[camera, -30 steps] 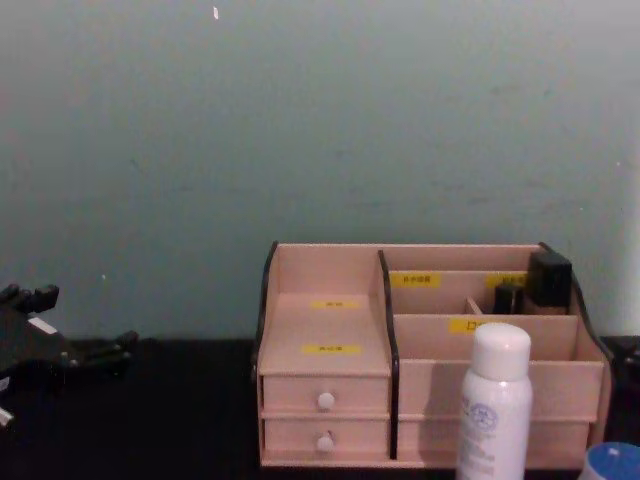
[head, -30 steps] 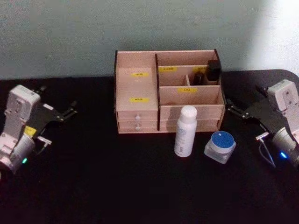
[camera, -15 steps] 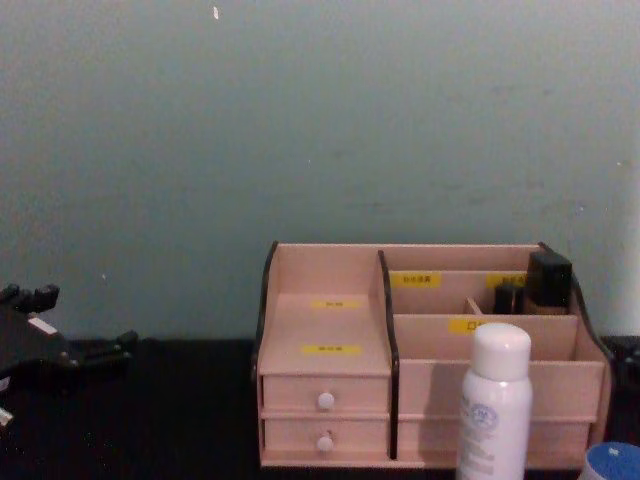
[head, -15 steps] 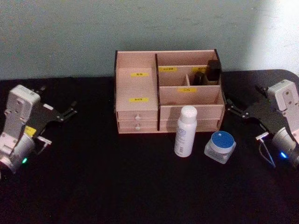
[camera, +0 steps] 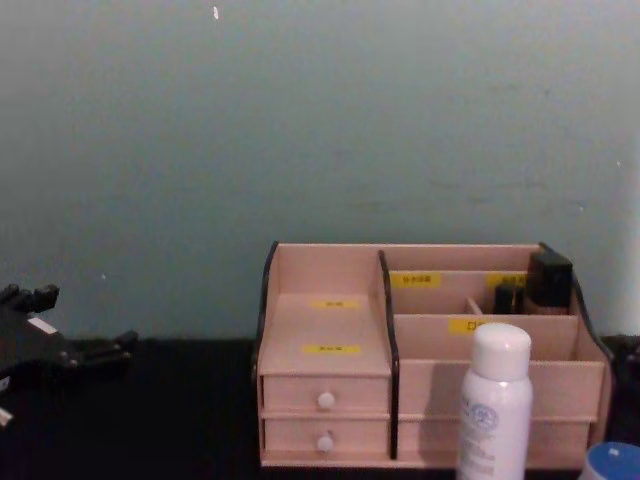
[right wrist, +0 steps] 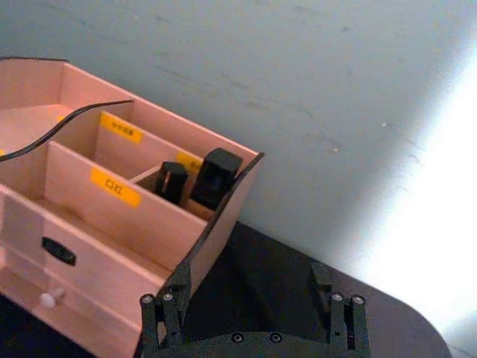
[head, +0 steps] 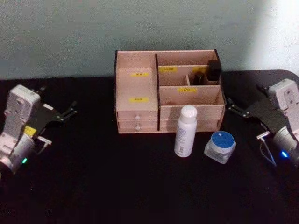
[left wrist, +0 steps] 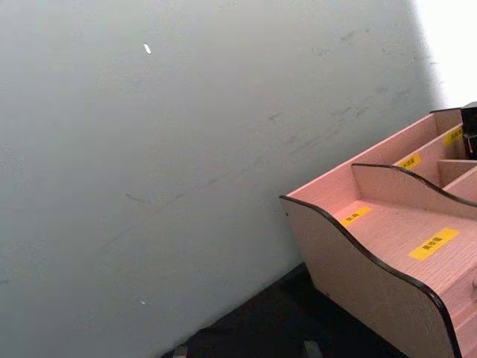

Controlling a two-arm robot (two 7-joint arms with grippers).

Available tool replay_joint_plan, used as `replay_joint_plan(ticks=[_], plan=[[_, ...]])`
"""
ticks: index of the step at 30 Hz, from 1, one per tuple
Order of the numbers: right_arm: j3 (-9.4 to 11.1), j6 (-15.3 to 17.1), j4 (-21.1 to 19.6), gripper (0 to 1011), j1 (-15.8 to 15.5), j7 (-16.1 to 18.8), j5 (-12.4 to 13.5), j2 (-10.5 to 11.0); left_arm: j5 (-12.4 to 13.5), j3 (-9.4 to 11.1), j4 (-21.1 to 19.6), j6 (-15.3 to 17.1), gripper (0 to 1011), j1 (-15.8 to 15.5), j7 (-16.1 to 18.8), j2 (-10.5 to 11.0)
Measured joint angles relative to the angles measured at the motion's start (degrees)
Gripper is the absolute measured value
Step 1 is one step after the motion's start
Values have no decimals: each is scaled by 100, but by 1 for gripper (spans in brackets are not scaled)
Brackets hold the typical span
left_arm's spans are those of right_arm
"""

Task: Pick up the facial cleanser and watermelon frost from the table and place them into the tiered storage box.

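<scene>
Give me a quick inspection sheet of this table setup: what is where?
Surface: black table, no spills seen.
Job's things: tiered storage box at the back centre; white bottle upright just in front of it; blue-lidded jar beside the bottle, on the robot's right. Both are on the table, not yet in the box.
Clutter: two dark bottles in the box's rear right compartment.
Grippers: left gripper open, at the table's left; right gripper open, to the box's right. Neither holds anything.
Cables: thin looped cable at the right wrist.
Surroundings: plain pale wall behind.
</scene>
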Motion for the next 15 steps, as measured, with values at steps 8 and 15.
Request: replay_joint_plan(ticks=[8,15], plan=[[309,-65,-329,1003,-256,81,119,65,0,0,0,0,1001,0,0,0],[544,-125,-943,1003,-706,298,292,291,0,0,0,0,1001,0,0,0]])
